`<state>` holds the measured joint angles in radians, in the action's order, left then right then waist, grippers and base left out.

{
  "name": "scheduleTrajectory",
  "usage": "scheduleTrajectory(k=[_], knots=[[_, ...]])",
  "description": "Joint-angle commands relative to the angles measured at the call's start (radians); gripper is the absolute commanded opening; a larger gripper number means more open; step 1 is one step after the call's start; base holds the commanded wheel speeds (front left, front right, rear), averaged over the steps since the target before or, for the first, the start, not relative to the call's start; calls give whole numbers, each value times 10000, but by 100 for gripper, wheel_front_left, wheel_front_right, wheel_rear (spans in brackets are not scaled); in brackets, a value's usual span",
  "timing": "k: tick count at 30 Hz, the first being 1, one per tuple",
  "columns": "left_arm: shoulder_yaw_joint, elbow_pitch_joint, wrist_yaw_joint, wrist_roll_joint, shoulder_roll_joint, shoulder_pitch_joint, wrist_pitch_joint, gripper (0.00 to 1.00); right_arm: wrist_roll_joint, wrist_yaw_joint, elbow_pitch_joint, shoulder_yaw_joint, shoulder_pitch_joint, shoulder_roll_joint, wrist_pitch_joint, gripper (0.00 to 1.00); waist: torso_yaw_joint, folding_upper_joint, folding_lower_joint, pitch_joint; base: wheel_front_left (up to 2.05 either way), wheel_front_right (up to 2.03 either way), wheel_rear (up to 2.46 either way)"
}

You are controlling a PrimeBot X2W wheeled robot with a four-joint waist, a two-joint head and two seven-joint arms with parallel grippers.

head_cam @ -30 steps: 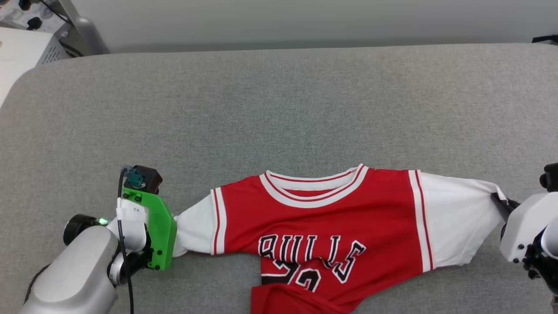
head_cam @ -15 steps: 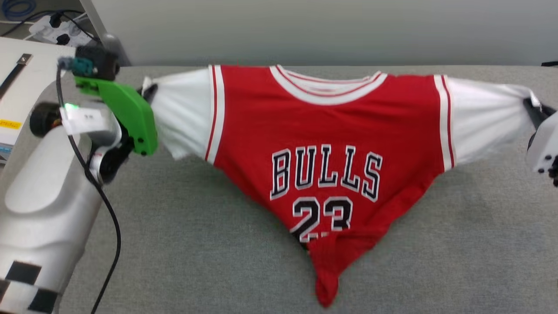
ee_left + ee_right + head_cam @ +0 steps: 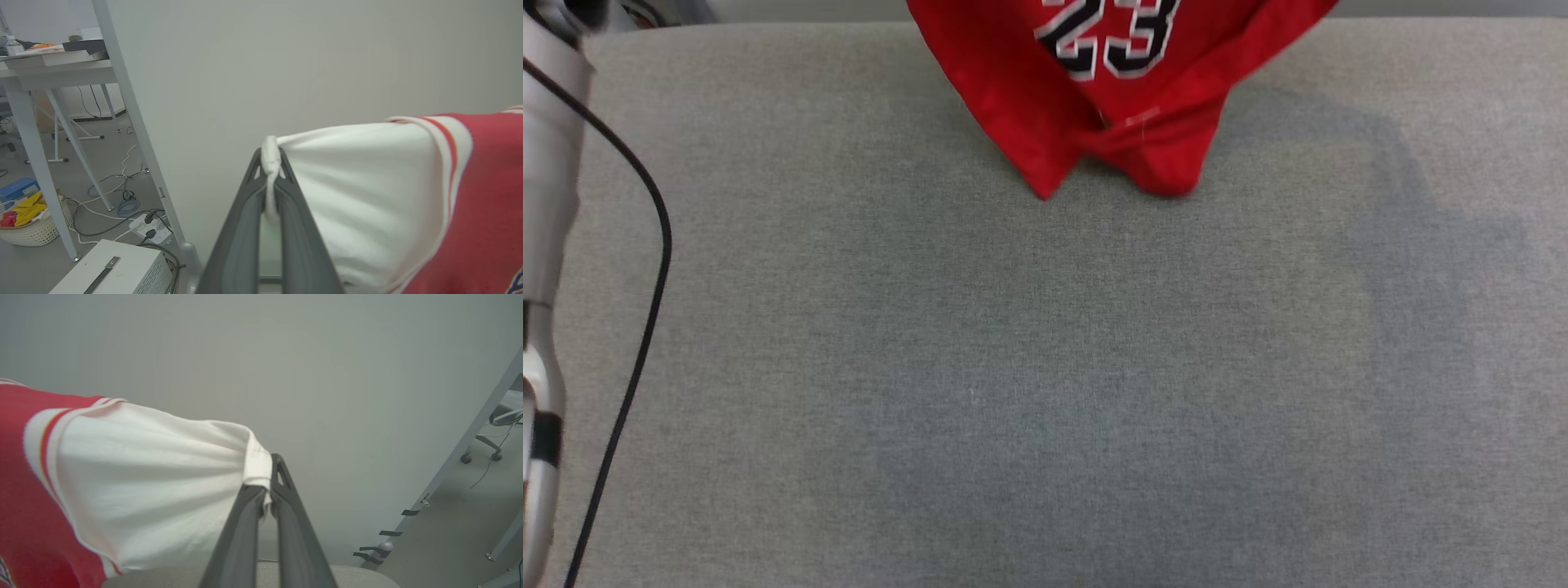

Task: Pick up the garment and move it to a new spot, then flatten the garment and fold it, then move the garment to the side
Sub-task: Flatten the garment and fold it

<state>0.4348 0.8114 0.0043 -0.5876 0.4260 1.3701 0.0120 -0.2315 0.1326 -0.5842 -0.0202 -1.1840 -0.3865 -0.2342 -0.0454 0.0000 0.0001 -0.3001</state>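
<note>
So the left hand (image 3: 270, 163) is clamped tight on the white sleeve edge of the garment (image 3: 490, 196), plain wall (image 3: 286, 61) behind, cables (image 3: 122, 200) on the floor (image 3: 94, 159).

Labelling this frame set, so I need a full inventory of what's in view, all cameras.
garment: one, red with white sleeves and a 23 print, hanging over the pad's far part
pad: one, grey, across the head view
desk: one, white, upper left of left wrist view
basket: one, cream, holding yellow and red cloth, on the floor by a desk leg
power strip: one, white, on the floor among cables
box: one, white, lower left of left wrist view
cable: one, black, beside the left forearm
left forearm: one, silver, head view's left edge
left gripper: one, dark grey, jaws shut on a white sleeve hem
right gripper: one, dark grey, jaws shut on the other sleeve hem
</note>
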Motion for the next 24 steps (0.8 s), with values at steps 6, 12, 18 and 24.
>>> scheduleTrajectory(k=[6, 12, 18, 24], knots=[[-114, 941, 153, 487, 119, 1820, -1323, 0, 933, -19, -1423, -88, -2380, 363, 1445, 0, -427, 0, -1, -1329, 0, 0, 0], [-133, 1430, 43, 590, 87, 2943, -1901, 0, 1337, -19, -2413, -62, -4016, 558, 2225, 0, -551, 0, -1, -2031, 0, 0, 0], [-141, 2320, -260, 388, -156, 3095, -2165, 0, 1126, -19, -3528, 519, -4700, 807, 2784, 0, -600, 0, -1, -2805, 0, 0, 0], [-175, 2891, -522, 189, -323, 2969, -2325, 0, 666, -19, -4317, 939, -4718, 828, 3086, 0, -573, 0, -1, -3187, 0, 0, 0]])
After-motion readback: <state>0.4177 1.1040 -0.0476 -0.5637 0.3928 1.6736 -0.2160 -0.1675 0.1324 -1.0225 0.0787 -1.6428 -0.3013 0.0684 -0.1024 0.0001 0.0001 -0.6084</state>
